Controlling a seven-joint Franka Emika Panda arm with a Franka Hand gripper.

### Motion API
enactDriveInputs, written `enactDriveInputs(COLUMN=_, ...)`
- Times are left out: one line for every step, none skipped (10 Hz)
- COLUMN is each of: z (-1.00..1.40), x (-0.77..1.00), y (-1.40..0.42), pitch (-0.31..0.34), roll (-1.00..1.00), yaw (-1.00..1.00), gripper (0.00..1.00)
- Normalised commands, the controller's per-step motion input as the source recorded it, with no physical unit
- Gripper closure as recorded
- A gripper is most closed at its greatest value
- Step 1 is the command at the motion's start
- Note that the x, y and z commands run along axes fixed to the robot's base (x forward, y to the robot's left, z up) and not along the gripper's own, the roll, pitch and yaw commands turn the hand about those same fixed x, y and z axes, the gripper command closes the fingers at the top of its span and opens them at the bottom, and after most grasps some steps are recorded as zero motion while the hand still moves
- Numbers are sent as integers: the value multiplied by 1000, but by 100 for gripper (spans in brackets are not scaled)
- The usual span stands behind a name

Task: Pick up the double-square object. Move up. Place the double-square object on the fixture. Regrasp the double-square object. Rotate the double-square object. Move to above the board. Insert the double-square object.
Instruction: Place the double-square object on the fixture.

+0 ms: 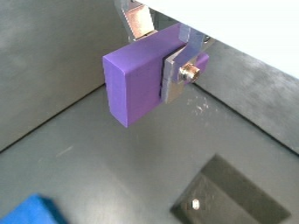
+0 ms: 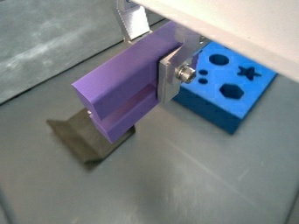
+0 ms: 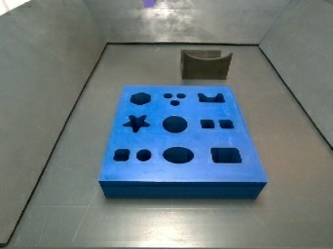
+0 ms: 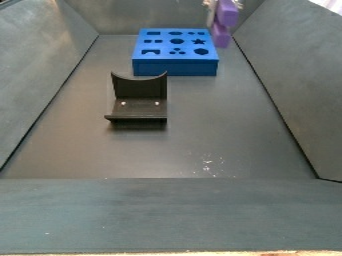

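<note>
Double-square object (image 2: 122, 87) in hand (image 2: 158, 57), unmarked

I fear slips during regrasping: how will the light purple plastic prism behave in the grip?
The light purple plastic prism looks rigid, its edges straight between the gripper fingers. Its smooth faces may slip. Probably light: it hangs held by one end.

Dim, even light; soft shadows; wrist views blurred; gripper (image 1: 162, 52) overexposed above.

gripper (image 2: 158, 54) clamping light purple stepped plastic prism (image 2: 122, 87), raised clear of floor | large thick blue slab with shaped cutouts (image 3: 180, 134) fills mid-floor | small dark notched holder (image 4: 138, 98) apart from it | bare grey floor between, walls enclose
</note>
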Motion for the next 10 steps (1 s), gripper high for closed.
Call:
enactDriveInputs(z=80, x=1000, y=-429, pitch=133, roll=-104, yaw=5, gripper=100)
enactDriveInputs(z=70, x=1000, y=-378, pitch=142, roll=-103, yaw=6, gripper=100)
enactDriveInputs(z=64, x=1000, y=-342, pitch=147, roll=-103, yaw=6, gripper=100)
enactDriveInputs(z=58, x=1000, y=-299, pitch=142, roll=-101, yaw=9, gripper=100)
enactDriveInputs(z=52, x=1000, y=-275, pitch=142, roll=-99, yaw=8, gripper=100)
enactDriveInputs(z=49, x=1000, y=-250, pitch=145, roll=-97, yaw=11, gripper=100)
enactDriveInputs(z=45, x=1000, y=-217, pitch=150, roll=-93, yaw=11, gripper=100)
enactDriveInputs(z=41, x=1000, y=-196, pitch=145, roll=-90, yaw=15, gripper=100)
enactDriveInputs(z=-215, x=1000, y=531, pitch=95, roll=-1000, yaw=25, gripper=100)
enactDriveInputs(z=-228, x=1000, y=603, pitch=98, roll=-1000, yaw=16, gripper=100)
